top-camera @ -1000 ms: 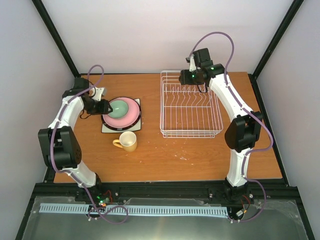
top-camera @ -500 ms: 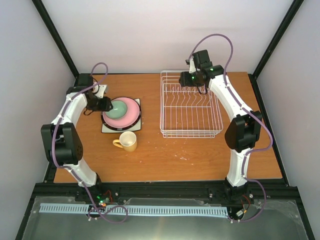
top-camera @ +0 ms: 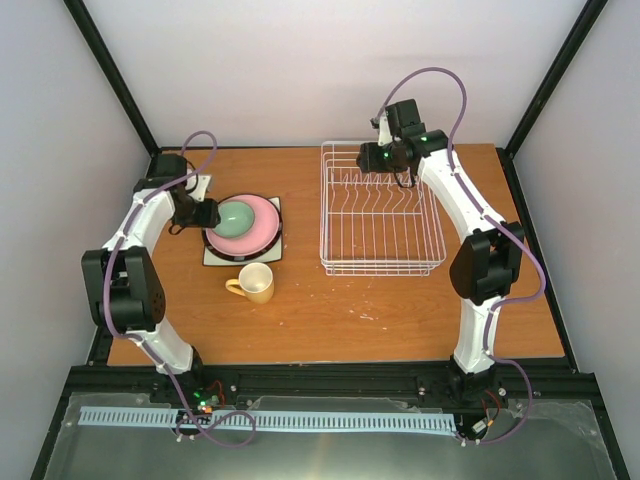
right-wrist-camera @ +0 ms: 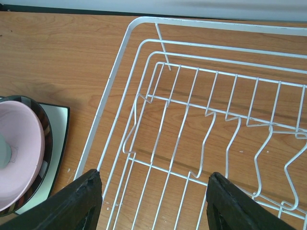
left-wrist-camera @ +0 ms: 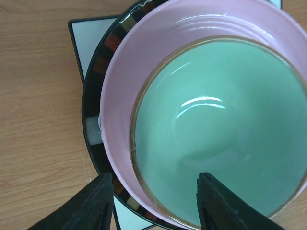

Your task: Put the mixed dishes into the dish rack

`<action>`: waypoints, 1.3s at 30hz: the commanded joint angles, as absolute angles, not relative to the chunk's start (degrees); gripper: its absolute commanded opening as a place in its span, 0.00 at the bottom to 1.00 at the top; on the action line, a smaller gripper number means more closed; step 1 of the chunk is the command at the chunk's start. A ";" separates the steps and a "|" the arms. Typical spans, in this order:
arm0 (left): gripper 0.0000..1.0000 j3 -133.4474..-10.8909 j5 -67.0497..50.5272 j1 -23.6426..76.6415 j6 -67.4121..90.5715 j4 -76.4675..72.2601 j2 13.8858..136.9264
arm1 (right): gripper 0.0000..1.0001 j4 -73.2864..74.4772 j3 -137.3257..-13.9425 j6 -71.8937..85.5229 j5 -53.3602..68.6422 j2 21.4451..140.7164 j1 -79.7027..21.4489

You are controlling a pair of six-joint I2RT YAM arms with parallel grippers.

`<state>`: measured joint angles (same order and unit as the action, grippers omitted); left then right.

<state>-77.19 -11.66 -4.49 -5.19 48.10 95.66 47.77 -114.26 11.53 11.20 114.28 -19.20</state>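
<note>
Stack: mint-green bowl (left-wrist-camera: 220, 129) sits in pink plate (left-wrist-camera: 120, 96), over black-rimmed plate (left-wrist-camera: 93, 110) and white square plate (left-wrist-camera: 86, 43).
Location: 9 o'clock of the empty dish rack (top-camera: 322, 200); yellow mug (top-camera: 257, 283) at the stack's 6 o'clock.
Left gripper (left-wrist-camera: 156, 201): jaws apart at the stack's 9 o'clock edge, one finger over the bowl's hollow, nothing gripped.
Right gripper (right-wrist-camera: 153, 191): jaws apart over the rack, empty.
Handling: judged rigid glazed ceramic, slippery and prone to chipping. Pinch the bowl's rim wall, inside and outside.
</note>
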 commanded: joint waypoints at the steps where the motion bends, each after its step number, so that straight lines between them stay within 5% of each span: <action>1: 0.48 -77.53 -10.22 -4.39 -5.32 48.20 96.82 | 0.59 47.19 -115.08 10.90 11.61 113.91 -18.83; 11: 0.43 -77.72 -15.63 -4.38 -4.22 45.64 100.40 | 0.59 47.47 -114.41 10.66 11.12 113.39 -18.37; 16: 0.32 -77.90 -16.24 -4.39 -4.62 45.26 101.86 | 0.59 47.37 -114.25 10.63 11.13 113.17 -18.24; 24: 0.01 -79.01 -17.79 -4.39 -4.85 46.26 103.09 | 0.59 47.37 -113.74 10.63 11.22 113.12 -18.19; 34: 0.01 -84.29 -23.46 -4.39 -3.60 45.31 99.51 | 0.58 46.63 -113.80 10.35 12.24 112.94 -18.10; 39: 0.01 -93.39 -38.39 -4.42 0.22 41.28 98.63 | 0.58 44.38 -113.52 12.17 19.22 112.19 -16.45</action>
<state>-83.70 -23.18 -4.49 -3.68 47.22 102.28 47.09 -113.93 11.25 12.97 114.28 -18.09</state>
